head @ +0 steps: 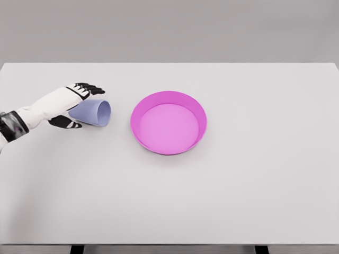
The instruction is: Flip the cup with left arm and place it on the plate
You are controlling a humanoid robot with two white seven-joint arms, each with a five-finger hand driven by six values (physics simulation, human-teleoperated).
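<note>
Lavender cup lies on its side on the worktop, left of the pink plate and apart from it, mouth facing the plate. Left hand grasps the cup, hiding its base end; fingers above, thumb below.

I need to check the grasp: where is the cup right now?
In the head view the cup lies on its side at the table's left, mouth facing the pink plate beside it, with the left hand around it.
</note>
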